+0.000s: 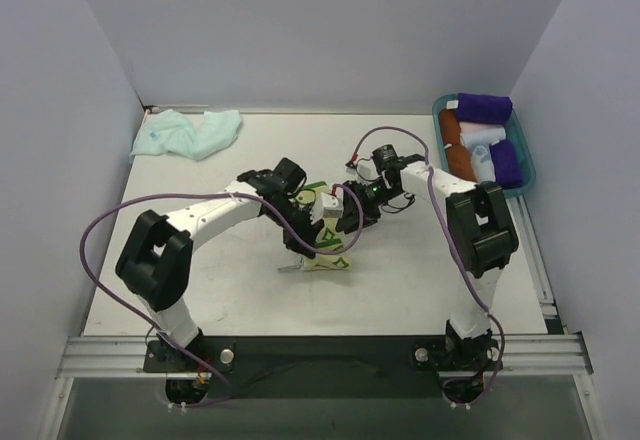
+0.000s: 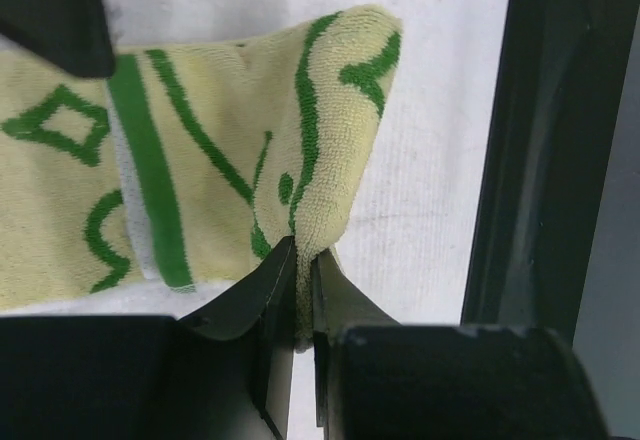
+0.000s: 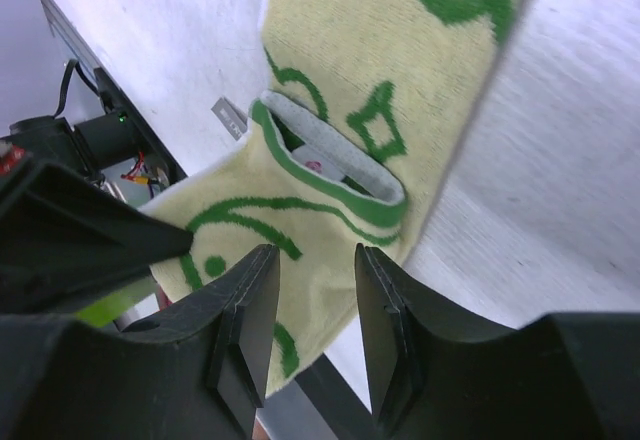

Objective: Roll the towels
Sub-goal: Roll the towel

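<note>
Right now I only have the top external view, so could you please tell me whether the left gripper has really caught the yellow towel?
Observer: Yes. The left wrist view shows the left gripper shut on a folded edge of the yellow towel.
Operator: Thank you. Is the right gripper clamped on it too?
Observer: No. In the right wrist view the right gripper is open; its fingers stand apart, with towel showing in the gap between them.

White table (image 1: 250, 295) between plain pale grey walls (image 1: 300, 30)
</note>
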You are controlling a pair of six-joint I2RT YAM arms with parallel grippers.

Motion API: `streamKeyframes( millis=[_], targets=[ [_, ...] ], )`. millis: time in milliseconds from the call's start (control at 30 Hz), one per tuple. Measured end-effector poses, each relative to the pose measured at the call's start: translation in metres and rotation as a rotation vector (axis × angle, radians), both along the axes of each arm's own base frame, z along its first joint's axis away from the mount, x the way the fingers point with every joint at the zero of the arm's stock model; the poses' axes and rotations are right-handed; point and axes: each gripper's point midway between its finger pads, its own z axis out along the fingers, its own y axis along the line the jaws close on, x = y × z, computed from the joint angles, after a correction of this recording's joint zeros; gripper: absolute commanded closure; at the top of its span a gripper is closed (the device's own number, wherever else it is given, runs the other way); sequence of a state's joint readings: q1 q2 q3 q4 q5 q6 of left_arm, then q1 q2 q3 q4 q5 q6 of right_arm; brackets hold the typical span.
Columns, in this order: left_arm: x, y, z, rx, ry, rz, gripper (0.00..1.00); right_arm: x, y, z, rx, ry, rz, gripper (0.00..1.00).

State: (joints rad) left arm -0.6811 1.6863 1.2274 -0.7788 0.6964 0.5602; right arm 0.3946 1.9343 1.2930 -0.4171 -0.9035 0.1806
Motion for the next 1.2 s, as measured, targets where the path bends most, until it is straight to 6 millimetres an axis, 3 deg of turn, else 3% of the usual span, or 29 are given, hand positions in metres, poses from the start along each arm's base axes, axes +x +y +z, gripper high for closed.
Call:
streamKeyframes(
  millis=[267, 467, 600, 767, 967, 1100, 1200],
  targets=[
    [0.044, 0.002, -0.016, -0.028, 0.136, 0.091, 0.85, 0.008, -0.019, 0.014, -0.001, -0.027, -0.04, 0.6],
    [0.053, 0.01, -0.038, -0.017, 0.236, 0.133, 0.85, 0.003, -0.02, 0.048, 0.039, -0.104, -0.032, 0.61],
    [0.063, 0.017, -0.051, -0.016, 0.293, 0.176, 0.83, -0.008, -0.018, 0.06, 0.082, -0.105, -0.019, 0.68],
    [0.079, 0.025, -0.063, -0.02, 0.349, 0.235, 0.81, -0.028, -0.014, 0.055, 0.106, -0.045, 0.004, 0.71],
    [0.081, 0.026, -0.068, -0.022, 0.38, 0.252, 0.8, -0.051, 0.002, 0.044, 0.117, 0.026, 0.03, 0.72],
    [0.081, 0.026, -0.068, -0.023, 0.391, 0.257, 0.79, -0.043, 0.015, 0.035, 0.142, 0.069, 0.0, 0.73],
    [0.082, 0.026, -0.069, -0.025, 0.409, 0.27, 0.77, -0.032, 0.021, 0.018, 0.136, 0.109, -0.044, 0.75]
  ],
)
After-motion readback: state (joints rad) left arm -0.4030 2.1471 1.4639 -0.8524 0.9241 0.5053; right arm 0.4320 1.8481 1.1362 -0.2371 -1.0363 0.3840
